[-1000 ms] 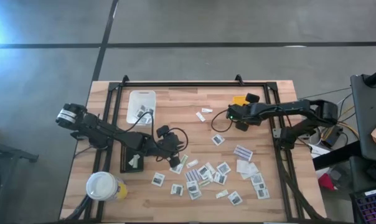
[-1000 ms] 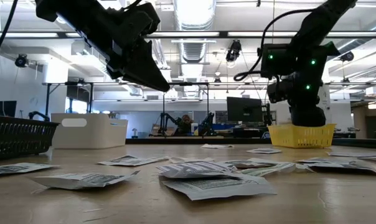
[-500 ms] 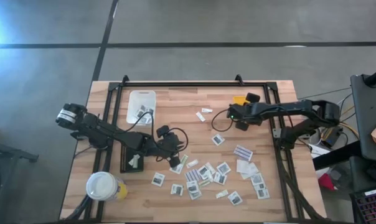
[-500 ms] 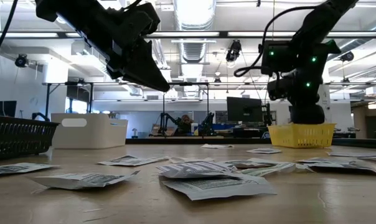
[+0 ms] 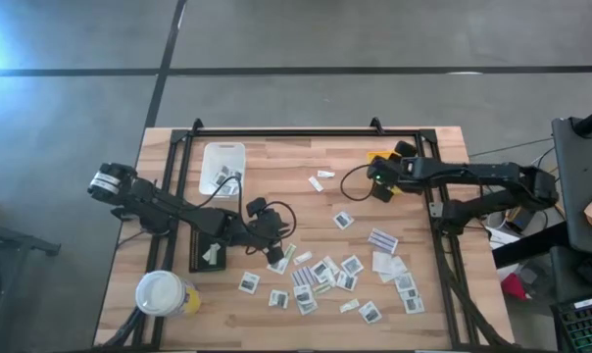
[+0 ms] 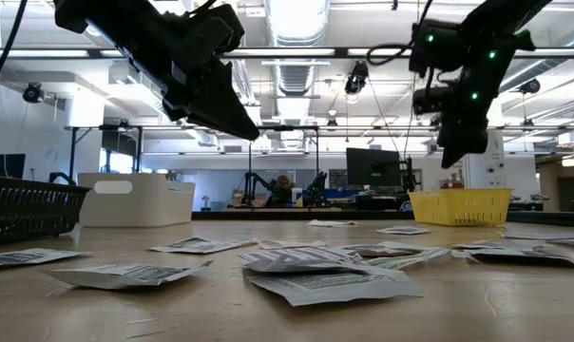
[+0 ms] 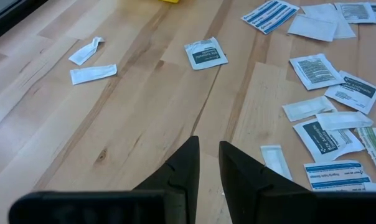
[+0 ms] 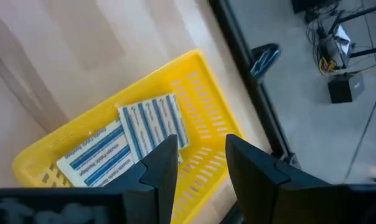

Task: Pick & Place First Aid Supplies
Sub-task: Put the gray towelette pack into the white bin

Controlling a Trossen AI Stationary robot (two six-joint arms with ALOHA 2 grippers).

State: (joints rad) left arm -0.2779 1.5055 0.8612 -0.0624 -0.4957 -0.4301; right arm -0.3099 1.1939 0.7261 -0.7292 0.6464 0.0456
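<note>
Right wrist view: right tool [image 8: 199, 163] above yellow basket [image 8: 225, 124], fingers parted, empty; two blue-striped packets [image 8: 129, 140] lie inside, print unreadable. Left tool [image 7: 208, 163] low over wooden counter [image 7: 132, 99], narrow gap, holding nothing. Remaining first aid packets [image 5: 325, 273] scattered mid-counter toward front edge; text too small to read. Low view: lab room behind, ceiling lights, monitors, white bin [image 6: 135, 199].

My own arm hides most of the yellow tray [image 5: 377, 157] from above; print on the packets [image 5: 320, 272] is too small to read
</note>
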